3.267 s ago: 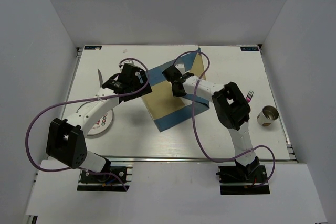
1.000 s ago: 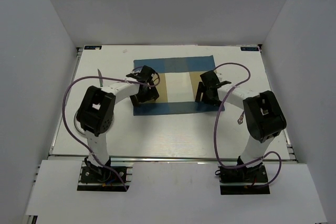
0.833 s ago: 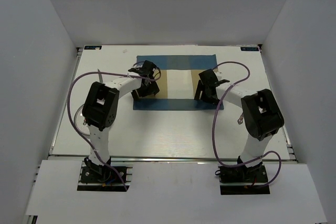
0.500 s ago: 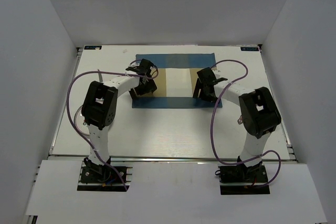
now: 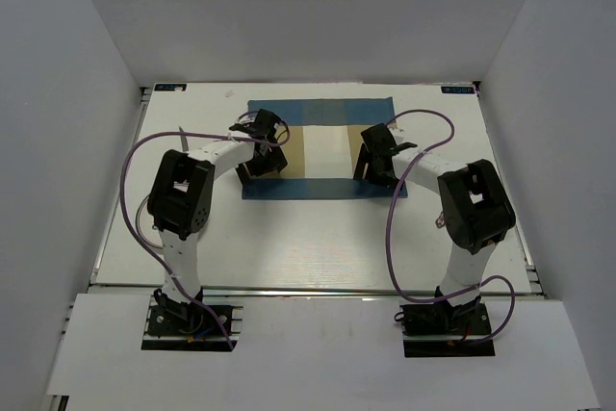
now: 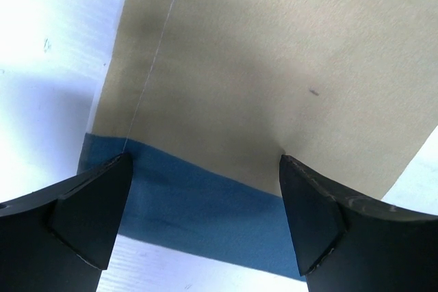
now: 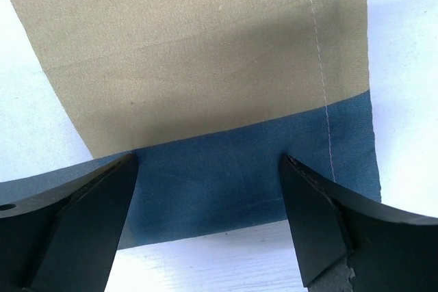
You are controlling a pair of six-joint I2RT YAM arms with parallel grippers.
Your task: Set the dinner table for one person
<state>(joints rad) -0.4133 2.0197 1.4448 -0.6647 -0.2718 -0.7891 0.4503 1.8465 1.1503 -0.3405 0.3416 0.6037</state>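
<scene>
Wrist views: left tool [image 6: 205,161] and right tool [image 7: 209,161] gape over placemat [image 6: 274,66]; top external shows its whole outline.

You are working in a robot lab cell, not a home: plain grey panels [image 5: 67,141] box in the white dinner table [image 5: 318,238], the left arm [image 5: 181,201] and right arm [image 5: 474,209] are bolted by its metal rail [image 5: 318,289], and purple cables [image 5: 125,185] loop loose.

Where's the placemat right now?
Top view: the placemat lies flat on the dinner table, centred toward its far edge. The open left gripper and right gripper sit over its left and right ends.
</scene>
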